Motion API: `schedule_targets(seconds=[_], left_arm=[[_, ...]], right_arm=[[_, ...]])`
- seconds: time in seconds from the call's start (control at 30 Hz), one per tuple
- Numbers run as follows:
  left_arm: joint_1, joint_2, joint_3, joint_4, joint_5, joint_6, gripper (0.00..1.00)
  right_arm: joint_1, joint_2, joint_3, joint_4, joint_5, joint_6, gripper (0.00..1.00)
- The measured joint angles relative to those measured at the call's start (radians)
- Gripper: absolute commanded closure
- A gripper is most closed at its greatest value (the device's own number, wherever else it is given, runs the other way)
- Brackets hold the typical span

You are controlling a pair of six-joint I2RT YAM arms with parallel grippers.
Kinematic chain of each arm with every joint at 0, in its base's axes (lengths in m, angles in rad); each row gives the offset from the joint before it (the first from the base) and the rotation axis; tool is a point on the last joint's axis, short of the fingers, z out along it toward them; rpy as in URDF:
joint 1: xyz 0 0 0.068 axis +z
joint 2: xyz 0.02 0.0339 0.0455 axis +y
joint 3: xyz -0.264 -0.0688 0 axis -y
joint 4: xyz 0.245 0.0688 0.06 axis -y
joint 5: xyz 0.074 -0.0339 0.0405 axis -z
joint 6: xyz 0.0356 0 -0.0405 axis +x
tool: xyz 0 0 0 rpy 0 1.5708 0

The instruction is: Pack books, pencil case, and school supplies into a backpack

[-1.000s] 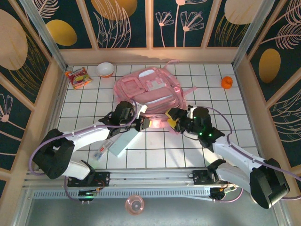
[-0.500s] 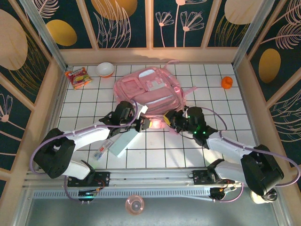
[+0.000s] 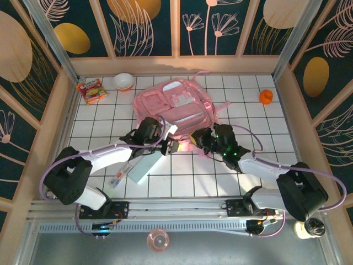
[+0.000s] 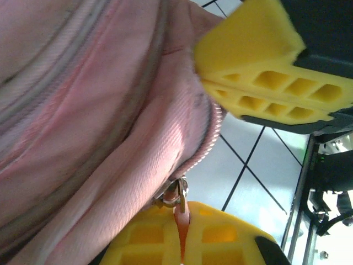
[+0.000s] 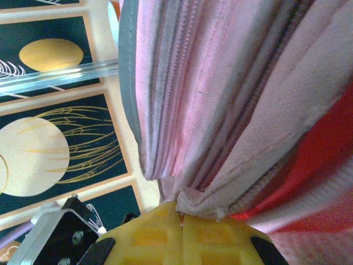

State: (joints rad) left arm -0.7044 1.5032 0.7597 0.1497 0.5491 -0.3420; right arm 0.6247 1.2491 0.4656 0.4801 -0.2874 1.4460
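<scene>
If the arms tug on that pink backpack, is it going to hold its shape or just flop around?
Probably floppy: the backpack fabric creases and bunches where the right gripper pinches it. It lies slumped flat, so it likely drags or stretches rather than lifting as one piece.

Both arms reach to the backpack's (image 3: 174,102) near edge. The left tool (image 3: 174,147) clamps its zip pull (image 4: 181,223); the right tool (image 3: 194,138) pinches a backpack fold, jaws together.
</scene>
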Motion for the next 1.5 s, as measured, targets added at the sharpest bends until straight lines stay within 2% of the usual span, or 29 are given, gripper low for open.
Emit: schedule_targets(seconds=[0.23, 0.3, 0.37, 0.43, 0.5, 0.6, 0.7, 0.8, 0.87, 0.97, 1.07, 1.33, 1.4, 1.43, 1.5], left_arm=[[-0.048, 0.055, 0.04, 0.014, 0.018, -0.024, 0.91], [-0.049, 0.055, 0.04, 0.023, 0.015, -0.032, 0.78], [-0.054, 0.053, 0.04, 0.027, 0.014, -0.032, 0.56], [-0.061, 0.04, 0.039, 0.02, 0.01, -0.009, 0.41], [-0.068, 0.007, 0.04, -0.005, -0.005, 0.034, 0.3], [-0.066, -0.056, 0.055, -0.069, -0.04, 0.153, 0.21], [-0.066, -0.13, 0.079, -0.132, -0.09, 0.324, 0.18], [-0.066, -0.201, 0.081, -0.175, -0.148, 0.505, 0.16], [-0.066, -0.23, 0.071, -0.18, -0.188, 0.614, 0.14], [-0.066, -0.233, 0.049, -0.181, -0.254, 0.76, 0.12], [-0.066, -0.164, 0.05, -0.187, -0.3, 0.872, 0.06], [-0.066, 0.052, 0.064, -0.125, -0.336, 0.966, 0.07], [-0.066, 0.093, 0.081, -0.094, -0.344, 0.974, 0.11], [-0.066, 0.114, 0.092, -0.08, -0.349, 0.978, 0.16], [-0.066, 0.152, 0.108, -0.049, -0.358, 0.98, 0.33]], right_arm=[[0.016, 0.015, 0.031, -0.004, 0.034, -0.016, 1.0], [0.016, 0.003, 0.031, -0.027, 0.037, -0.033, 1.0], [0.008, -0.023, 0.034, -0.069, 0.031, -0.064, 1.0], [-0.014, -0.052, 0.041, -0.127, 0.013, -0.109, 1.0], [-0.049, -0.08, 0.056, -0.197, -0.017, -0.17, 1.0], [-0.115, -0.113, 0.077, -0.295, -0.079, -0.277, 0.99], [-0.181, -0.126, 0.107, -0.41, -0.121, -0.404, 0.76], [-0.212, -0.132, 0.148, -0.515, -0.138, -0.527, 0.67], [-0.219, -0.135, 0.175, -0.568, -0.145, -0.593, 0.63], [-0.223, -0.137, 0.204, -0.629, -0.152, -0.677, 0.62], [-0.225, -0.145, 0.209, -0.676, -0.152, -0.726, 0.62], [-0.225, -0.224, 0.208, -0.726, -0.148, -0.76, 0.62], [-0.225, -0.25, 0.206, -0.724, -0.148, -0.759, 0.62], [-0.225, -0.263, 0.203, -0.723, -0.147, -0.759, 0.62], [-0.225, -0.283, 0.194, -0.72, -0.14, -0.76, 0.62]])
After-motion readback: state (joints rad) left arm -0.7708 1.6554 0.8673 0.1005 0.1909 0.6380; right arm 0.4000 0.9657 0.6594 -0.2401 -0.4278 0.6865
